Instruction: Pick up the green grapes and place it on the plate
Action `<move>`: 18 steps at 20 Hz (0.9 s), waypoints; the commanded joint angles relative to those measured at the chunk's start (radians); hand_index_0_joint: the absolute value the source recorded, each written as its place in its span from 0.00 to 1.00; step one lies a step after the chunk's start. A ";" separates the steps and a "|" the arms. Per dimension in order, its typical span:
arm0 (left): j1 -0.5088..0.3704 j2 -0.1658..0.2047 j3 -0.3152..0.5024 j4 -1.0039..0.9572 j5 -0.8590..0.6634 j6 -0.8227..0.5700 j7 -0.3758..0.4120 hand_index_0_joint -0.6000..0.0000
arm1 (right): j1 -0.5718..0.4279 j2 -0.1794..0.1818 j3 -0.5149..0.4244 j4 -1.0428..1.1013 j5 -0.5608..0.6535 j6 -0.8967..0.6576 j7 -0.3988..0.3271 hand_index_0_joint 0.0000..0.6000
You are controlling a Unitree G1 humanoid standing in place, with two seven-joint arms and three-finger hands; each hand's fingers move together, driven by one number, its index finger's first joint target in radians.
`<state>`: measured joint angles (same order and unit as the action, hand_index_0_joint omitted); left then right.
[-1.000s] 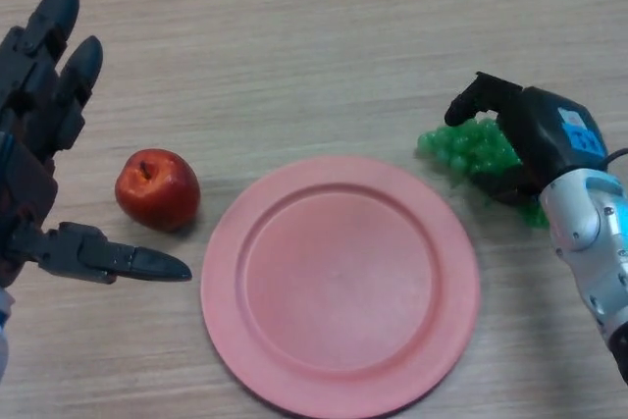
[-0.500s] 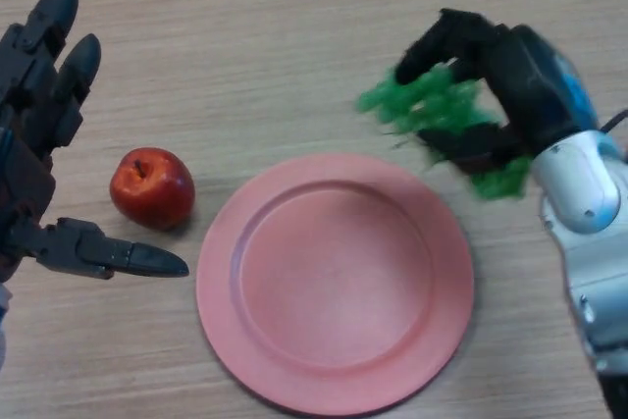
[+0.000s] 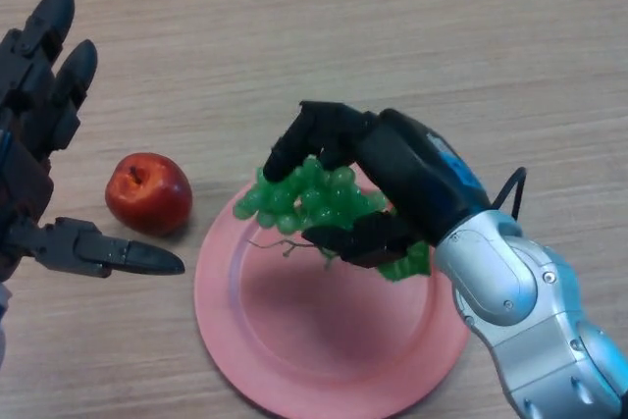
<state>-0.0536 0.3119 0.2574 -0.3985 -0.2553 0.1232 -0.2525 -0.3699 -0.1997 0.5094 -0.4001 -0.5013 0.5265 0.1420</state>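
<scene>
My right hand is curled round the bunch of green grapes and holds it in the air above the upper part of the pink plate. Fingers lie over the top of the bunch and the thumb under it. Some grapes hang out behind the hand to the right. The plate lies on the wooden table in the lower middle of the head view, and its upper right is hidden by the hand. My left hand is open at the far left, away from the grapes.
A red apple sits on the table just left of the plate, between the plate and my left hand. The wooden table stretches beyond the plate.
My right hand has lifted the grapes off the table at the plate's right and carried them left, to above the plate. The left hand and apple have stayed put.
</scene>
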 commanded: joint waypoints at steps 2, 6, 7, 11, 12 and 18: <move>-0.031 0.048 0.076 -0.041 -0.013 -0.183 0.036 1.00 | -0.042 0.010 -0.044 -0.109 -0.083 -0.098 -0.019 0.00; -0.028 0.045 0.073 -0.053 -0.010 -0.179 0.035 1.00 | -0.035 0.010 -0.096 -0.158 -0.035 -0.083 0.002 0.00; -0.029 0.046 0.073 -0.056 -0.011 -0.177 0.035 1.00 | -0.032 0.010 -0.112 -0.175 -0.023 -0.077 0.009 0.00; -0.028 0.048 0.079 -0.096 -0.018 -0.153 0.033 1.00 | 0.013 0.010 -0.228 -0.324 0.147 0.019 0.046 0.00; -0.027 0.048 0.082 -0.112 -0.024 -0.142 0.031 1.00 | 0.037 0.010 -0.277 -0.376 0.230 0.049 0.051 0.00; -0.017 0.048 0.095 -0.219 -0.051 -0.037 0.014 1.00 | 0.171 -0.001 -0.475 -0.502 0.499 0.016 0.027 0.00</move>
<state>-0.0490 0.3122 0.2605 -0.5597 -0.2642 0.1379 -0.2506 -0.1747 -0.1926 0.0683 -0.8421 -0.0324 0.6723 0.1975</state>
